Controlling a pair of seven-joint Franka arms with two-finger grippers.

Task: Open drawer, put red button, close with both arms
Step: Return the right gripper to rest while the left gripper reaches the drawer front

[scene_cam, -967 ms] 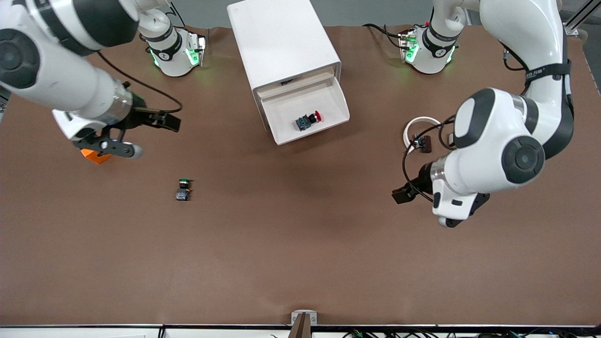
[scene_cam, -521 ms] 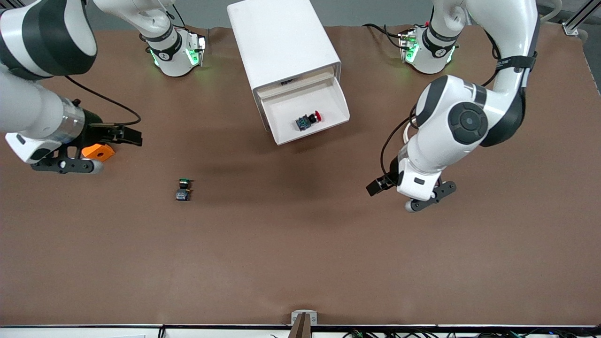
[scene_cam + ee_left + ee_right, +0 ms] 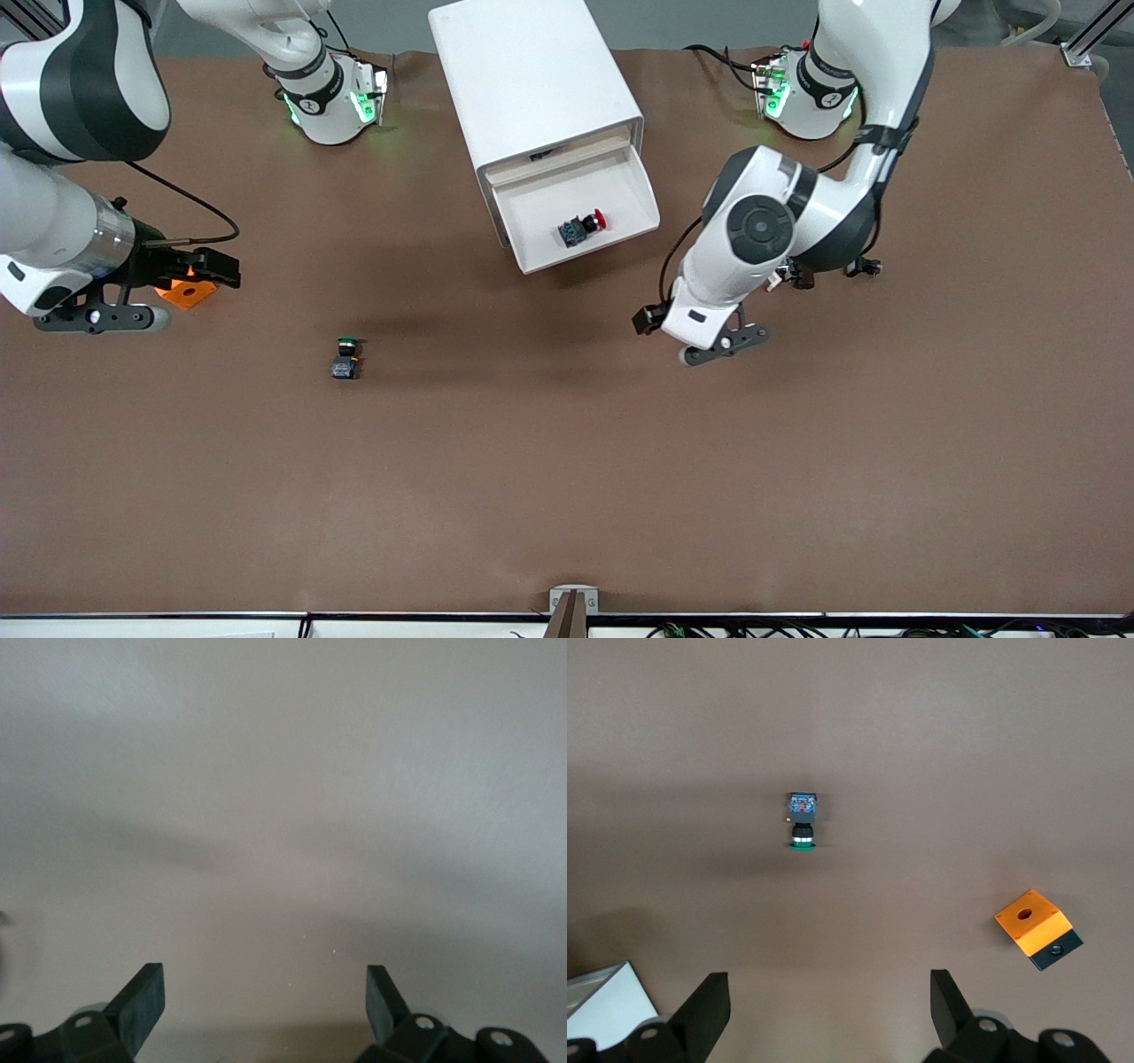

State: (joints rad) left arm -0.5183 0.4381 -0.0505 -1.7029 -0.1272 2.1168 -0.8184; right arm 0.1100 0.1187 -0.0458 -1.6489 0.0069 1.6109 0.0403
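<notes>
My left claw (image 3: 722, 346), fingers spread, has swung toward the open drawer (image 3: 580, 211) holding the red button (image 3: 583, 225); my right claw (image 3: 93, 317), also spread, has retreated toward the orange box (image 3: 186, 291)

No text, label, brand or number can be read on anything in view; markings on the arm bases are illegible.

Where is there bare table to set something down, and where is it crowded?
The widest bare stretch runs nearer the camera than the green button and the open left gripper. Another lies between that button and the open drawer, which holds the red button. It is tighter around the orange block, under the open right gripper.
</notes>
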